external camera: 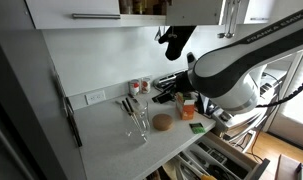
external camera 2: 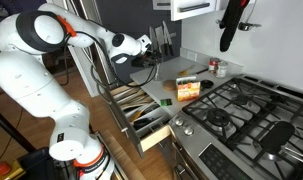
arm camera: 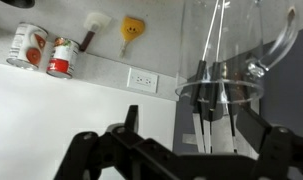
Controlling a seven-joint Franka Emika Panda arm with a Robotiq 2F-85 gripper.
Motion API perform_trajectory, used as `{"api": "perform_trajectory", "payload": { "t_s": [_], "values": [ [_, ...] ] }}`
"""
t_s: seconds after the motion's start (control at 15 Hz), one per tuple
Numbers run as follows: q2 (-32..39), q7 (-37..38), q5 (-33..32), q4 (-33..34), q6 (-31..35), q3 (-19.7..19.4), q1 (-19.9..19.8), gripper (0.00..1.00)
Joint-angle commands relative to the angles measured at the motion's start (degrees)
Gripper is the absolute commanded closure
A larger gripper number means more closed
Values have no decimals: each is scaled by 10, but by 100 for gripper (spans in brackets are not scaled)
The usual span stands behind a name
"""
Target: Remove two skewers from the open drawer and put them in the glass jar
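The wrist view is upside down. In it the clear glass jar fills the upper right, its rim turned toward me. Two thin skewers stand in it and stick out past the rim. My gripper is open just above the jar, its dark fingers spread to either side of the skewer ends and gripping nothing. In an exterior view the jar stands on the white counter with my gripper close to its right. The drawer is pulled open below the counter.
Red-labelled tin cans stand by the wall near an outlet. A flat brown disc and an orange box lie on the counter. A gas stove is beside it.
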Motion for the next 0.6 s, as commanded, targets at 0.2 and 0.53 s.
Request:
{"api": "perform_trajectory", "payload": {
  "t_s": [0.2, 0.53],
  "values": [
    [-142, 190, -119, 36, -246, 69, -105, 0],
    [-154, 349, -285, 113, -360, 28, -79, 0]
  ]
}}
